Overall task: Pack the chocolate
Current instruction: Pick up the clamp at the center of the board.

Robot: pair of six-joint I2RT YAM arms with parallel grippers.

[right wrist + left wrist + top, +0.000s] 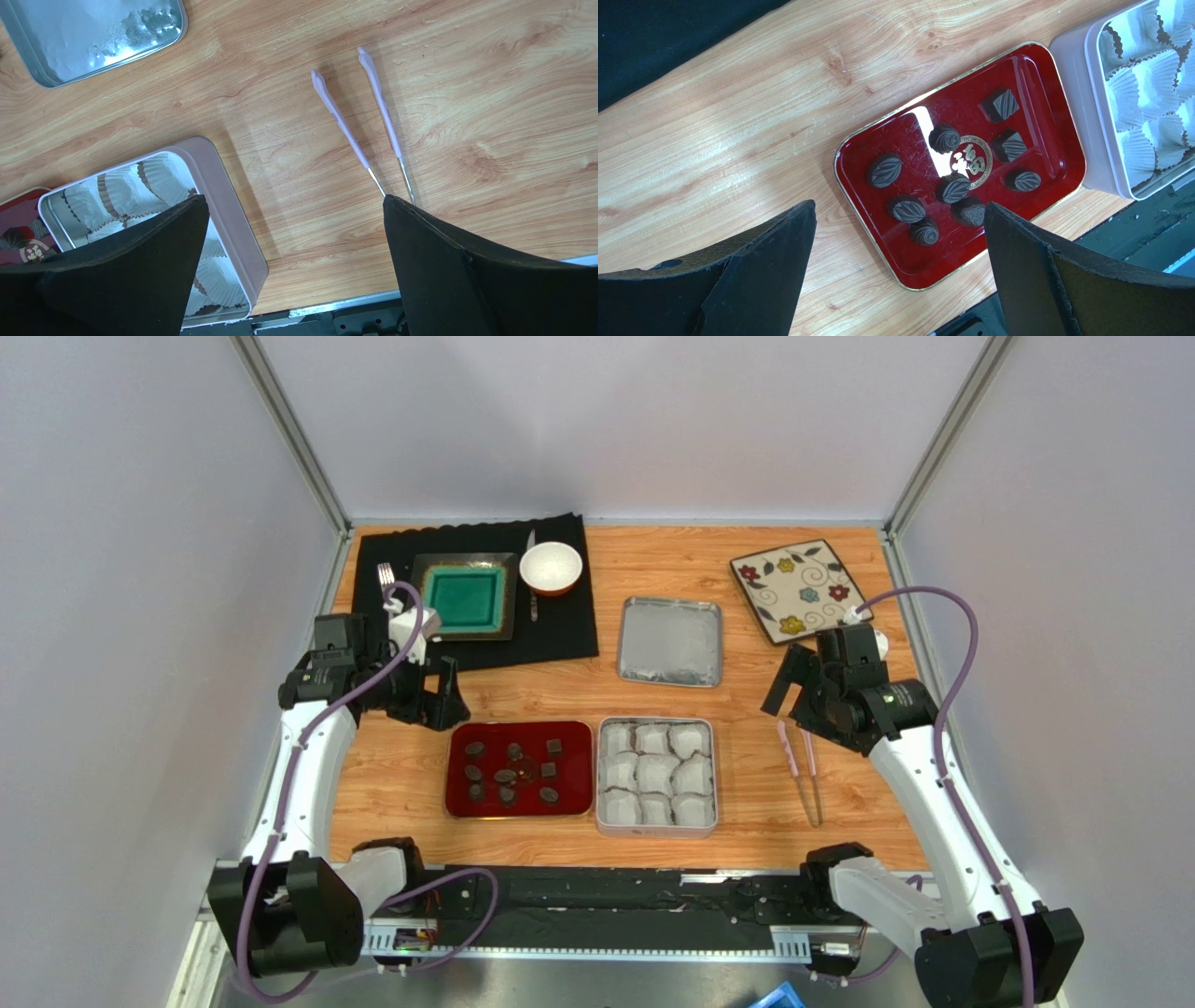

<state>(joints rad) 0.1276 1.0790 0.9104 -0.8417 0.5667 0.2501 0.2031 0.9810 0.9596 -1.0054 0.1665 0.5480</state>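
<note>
Gaping left gripper [899,205], right gripper [295,199]; chocolate [955,187] seemingly all on tray [1039,84]

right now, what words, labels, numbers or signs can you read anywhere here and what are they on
"福", as far as the glare lets it read: gold character in the round emblem at the middle of the red tray.
Ring around that character: too small to read.
tin, tin lid, flowered plate, tongs: no text visible.

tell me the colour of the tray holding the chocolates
Glossy red rectangular tray, gold rim; clearest in left wrist view.
</note>
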